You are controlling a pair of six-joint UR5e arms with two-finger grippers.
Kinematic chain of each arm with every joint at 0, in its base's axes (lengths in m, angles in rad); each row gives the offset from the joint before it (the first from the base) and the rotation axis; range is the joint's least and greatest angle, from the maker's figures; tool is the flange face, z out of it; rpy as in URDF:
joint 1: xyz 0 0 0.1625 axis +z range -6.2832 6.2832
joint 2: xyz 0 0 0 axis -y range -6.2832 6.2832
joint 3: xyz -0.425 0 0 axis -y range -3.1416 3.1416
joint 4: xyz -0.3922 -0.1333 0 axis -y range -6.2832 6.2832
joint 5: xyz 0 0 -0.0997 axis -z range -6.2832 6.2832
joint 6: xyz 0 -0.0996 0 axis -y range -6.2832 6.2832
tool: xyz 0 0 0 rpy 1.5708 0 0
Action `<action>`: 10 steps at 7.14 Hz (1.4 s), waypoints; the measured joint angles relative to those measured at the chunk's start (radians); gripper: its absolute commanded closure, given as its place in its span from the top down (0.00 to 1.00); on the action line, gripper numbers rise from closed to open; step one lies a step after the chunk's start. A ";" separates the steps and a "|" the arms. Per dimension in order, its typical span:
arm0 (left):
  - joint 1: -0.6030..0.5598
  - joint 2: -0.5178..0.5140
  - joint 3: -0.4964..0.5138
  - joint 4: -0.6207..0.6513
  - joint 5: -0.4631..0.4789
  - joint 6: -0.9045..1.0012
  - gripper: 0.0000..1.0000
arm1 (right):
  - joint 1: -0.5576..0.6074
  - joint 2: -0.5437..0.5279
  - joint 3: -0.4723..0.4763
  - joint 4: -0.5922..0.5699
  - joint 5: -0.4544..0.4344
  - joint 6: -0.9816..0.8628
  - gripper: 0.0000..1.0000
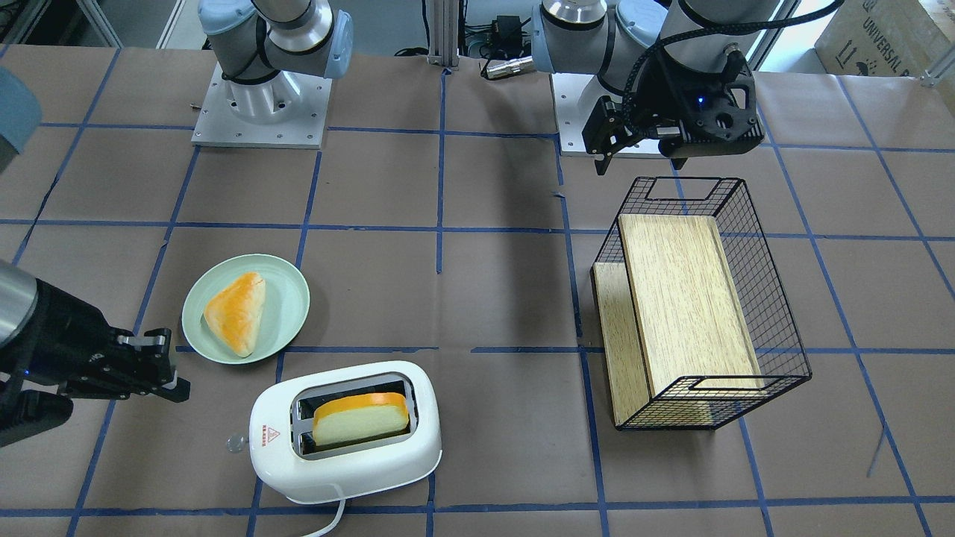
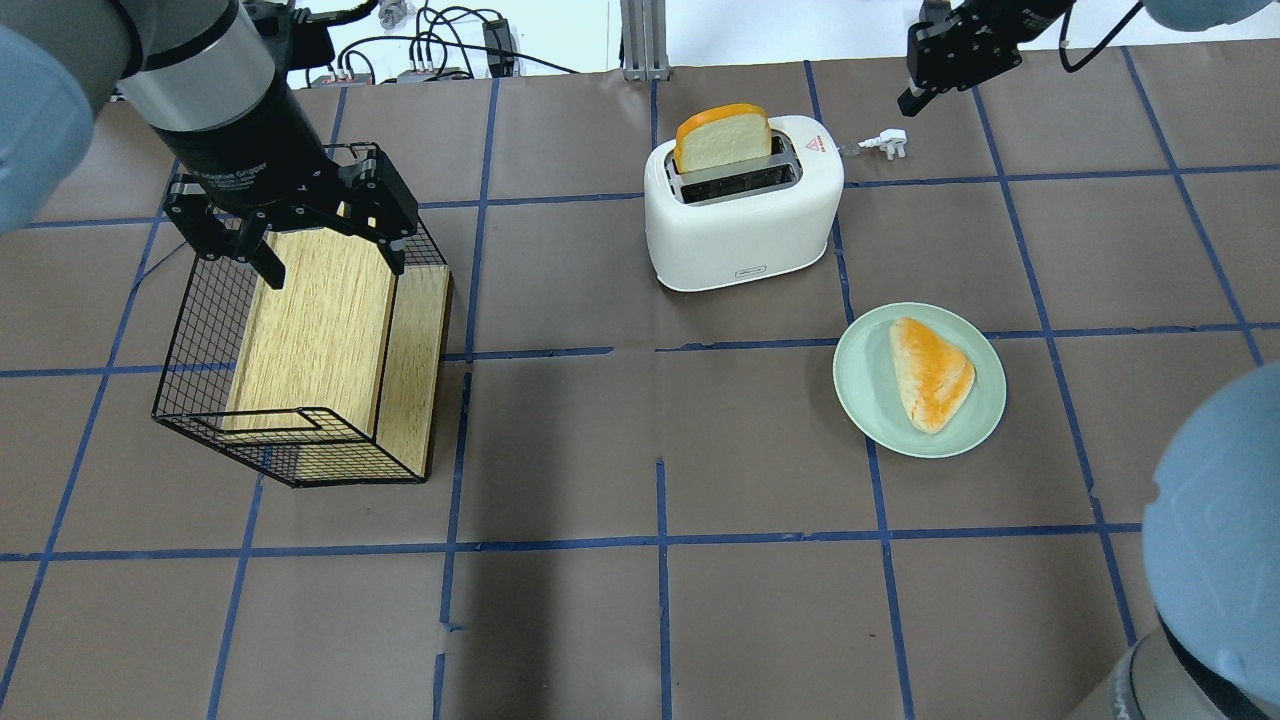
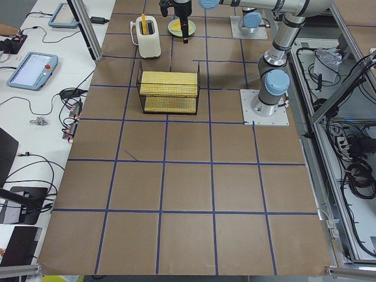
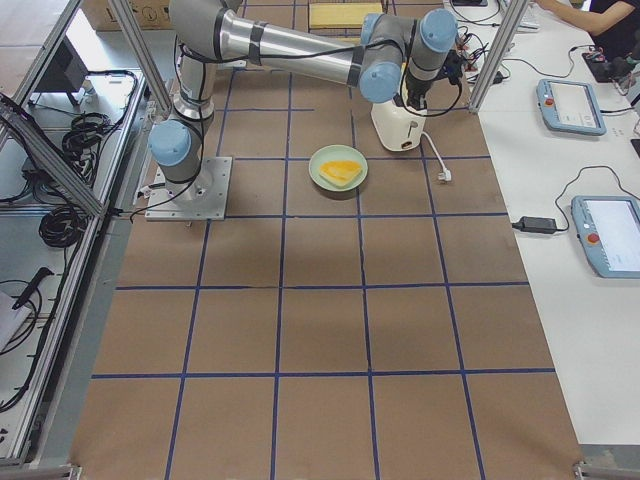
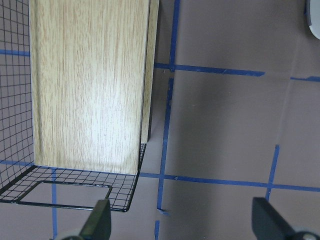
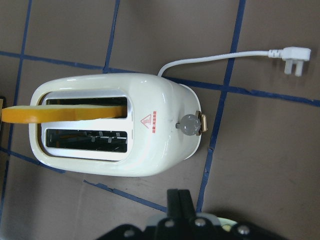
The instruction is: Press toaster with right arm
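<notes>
On the left of the overhead view, the left gripper (image 2: 300,235) hangs over the far end of a black wire basket (image 2: 195,330) that holds a pale wooden board (image 2: 320,320). Its fingers (image 5: 97,220) are spread wide apart, with nothing between them, as its own wrist view shows.

Towards the middle, at the far side of the table (image 2: 640,600), stands the white toaster (image 2: 740,215). A slice of bread (image 2: 722,138) with an orange crust sticks up out of one of its two slots; the other slot is empty. A red triangle mark (image 6: 145,120) sits on top near the lever end, and the small clear lever knob (image 6: 189,124) juts from that end, raised. The white cord (image 6: 210,59) runs off to a plug (image 2: 885,143) lying on the table just beyond.

Nearer and to the right, a green plate (image 2: 862,395) carries a triangular pastry (image 2: 930,372).

At the far right, the right gripper (image 2: 915,98) hovers just beyond the toaster's lever end, apart from it. Its fingers (image 6: 178,204) look pressed together, holding nothing.
</notes>
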 measured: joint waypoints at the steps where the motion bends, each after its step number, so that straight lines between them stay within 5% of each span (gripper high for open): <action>1: 0.000 0.000 0.000 0.000 0.000 0.000 1.00 | 0.001 0.041 -0.002 -0.026 0.013 -0.001 0.03; 10: 0.000 0.000 -0.001 0.000 0.000 0.000 1.00 | 0.009 0.148 -0.001 -0.091 0.102 0.003 0.04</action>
